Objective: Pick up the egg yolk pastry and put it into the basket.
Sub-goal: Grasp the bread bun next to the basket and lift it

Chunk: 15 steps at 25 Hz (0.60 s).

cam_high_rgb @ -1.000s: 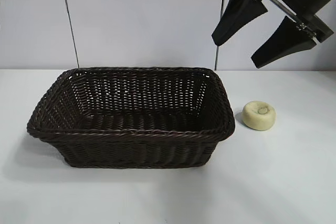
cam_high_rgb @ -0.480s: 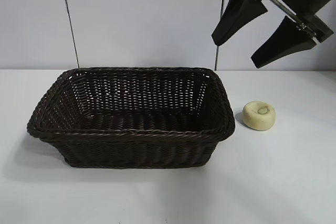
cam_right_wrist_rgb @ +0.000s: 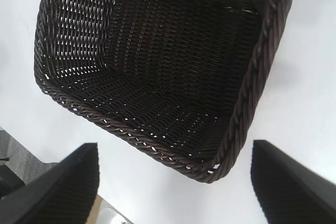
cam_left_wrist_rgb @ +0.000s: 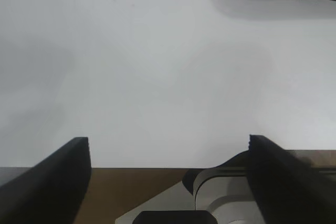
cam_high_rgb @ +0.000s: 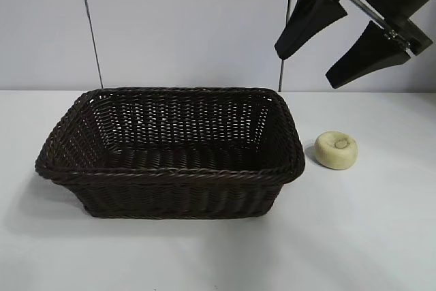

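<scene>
On your far left the left end effector [cam_left_wrist_rgb: 168, 182] is now out of the outside view; its own camera shows its fingers spread wide over bare tabletop [cam_left_wrist_rgb: 157, 77], with only a corner of the basket [cam_high_rgb: 170, 151] cut off at the frame edge. The egg yolk pastry [cam_high_rgb: 335, 149] sits on the tabletop just right of the basket, below the right end effector [cam_high_rgb: 327, 46], which hangs open and empty with its upper body cropped away.
</scene>
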Tool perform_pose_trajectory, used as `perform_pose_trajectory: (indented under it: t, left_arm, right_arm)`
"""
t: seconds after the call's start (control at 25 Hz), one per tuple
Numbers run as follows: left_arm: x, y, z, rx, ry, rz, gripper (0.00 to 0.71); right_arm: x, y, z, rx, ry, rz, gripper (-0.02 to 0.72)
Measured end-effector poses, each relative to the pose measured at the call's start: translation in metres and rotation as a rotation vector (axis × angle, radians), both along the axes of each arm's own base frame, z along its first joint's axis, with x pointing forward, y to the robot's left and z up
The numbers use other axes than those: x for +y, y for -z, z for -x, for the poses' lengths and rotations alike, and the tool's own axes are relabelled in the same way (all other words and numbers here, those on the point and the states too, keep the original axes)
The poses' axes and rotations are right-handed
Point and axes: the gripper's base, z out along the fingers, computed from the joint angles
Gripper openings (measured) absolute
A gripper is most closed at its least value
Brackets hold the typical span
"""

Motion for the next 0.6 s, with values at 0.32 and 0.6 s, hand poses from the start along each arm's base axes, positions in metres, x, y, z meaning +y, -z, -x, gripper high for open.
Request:
perform_pose_trajectory:
  t: [0.32, 0.6]
  left_arm:
    - [0.0, 0.007, 0.006, -0.029, 0.0, 0.006, 0.589]
    - [0.001, 0.002, 0.023, -0.154, 0.0, 0.012, 0.589]
  right_arm:
    - [0.0, 0.0, 0.0, 0.0, 0.001, 0.0, 0.568]
    - [0.0, 0.0, 0.0, 0.006, 0.0, -0.001, 0.568]
